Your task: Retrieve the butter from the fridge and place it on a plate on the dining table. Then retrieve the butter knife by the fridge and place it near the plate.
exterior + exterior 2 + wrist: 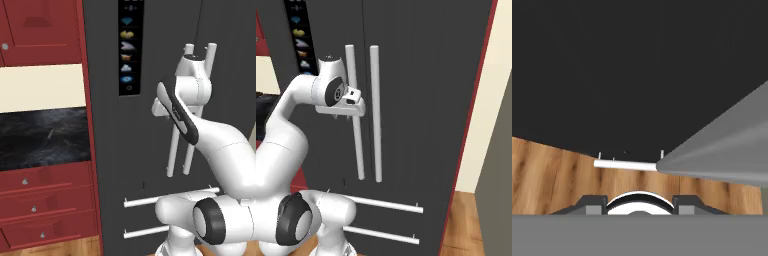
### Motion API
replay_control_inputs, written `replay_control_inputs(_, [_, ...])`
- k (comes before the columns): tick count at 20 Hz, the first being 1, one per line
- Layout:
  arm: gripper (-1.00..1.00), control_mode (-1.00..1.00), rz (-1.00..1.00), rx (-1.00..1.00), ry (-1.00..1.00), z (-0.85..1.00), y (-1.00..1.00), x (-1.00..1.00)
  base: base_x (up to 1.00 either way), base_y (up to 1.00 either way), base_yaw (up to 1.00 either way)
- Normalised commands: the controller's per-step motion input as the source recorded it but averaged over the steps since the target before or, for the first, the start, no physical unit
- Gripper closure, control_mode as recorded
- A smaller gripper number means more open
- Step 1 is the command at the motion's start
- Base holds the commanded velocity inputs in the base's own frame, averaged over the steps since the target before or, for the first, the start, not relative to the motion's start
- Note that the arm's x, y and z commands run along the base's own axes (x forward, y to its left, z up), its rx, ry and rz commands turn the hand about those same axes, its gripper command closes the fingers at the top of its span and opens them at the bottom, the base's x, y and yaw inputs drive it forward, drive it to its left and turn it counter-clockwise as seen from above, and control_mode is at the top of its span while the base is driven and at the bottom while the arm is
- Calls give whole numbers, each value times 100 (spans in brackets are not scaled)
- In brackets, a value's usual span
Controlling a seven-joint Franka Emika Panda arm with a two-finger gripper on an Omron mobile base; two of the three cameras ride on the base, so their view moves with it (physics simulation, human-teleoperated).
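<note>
At fridge (421,75) front, dk grey w/ white bar handles (375,115) (doors shut), hand (348,116) on left handle, grip unclear.

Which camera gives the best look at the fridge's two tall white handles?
The right base view: both tall handles stand full length, the gripper at the left one. The left base view has the arm across them. The hand view shows a grey bar, blurred, the dark fridge front, a low white drawer handle, the floor and the gripper fingers.

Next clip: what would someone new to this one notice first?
The tall dark grey fridge spans both base views, doors closed, two long white vertical bar handles at its middle. The white arm reaches up to them, its tool right at the left handle. In the left base view, red cabinets and a black-topped counter stand left of the fridge.
</note>
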Motion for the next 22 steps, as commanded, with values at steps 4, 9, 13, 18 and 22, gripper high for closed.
replay_control_inputs(4, [-100,100,0,0,0,0,0,-8,-27,0,0])
replay_control_inputs(9, [-100,100,0,0,0,0,0,0,-80,-8,0])
replay_control_inputs(13, [-100,100,0,0,0,0,0,0,-59,-20,-2])
replay_control_inputs(18, [-100,100,0,0,0,0,0,0,-7,-34,0])
replay_control_inputs(22, [-100,100,0,0,0,0,0,0,-2,-57,-1])
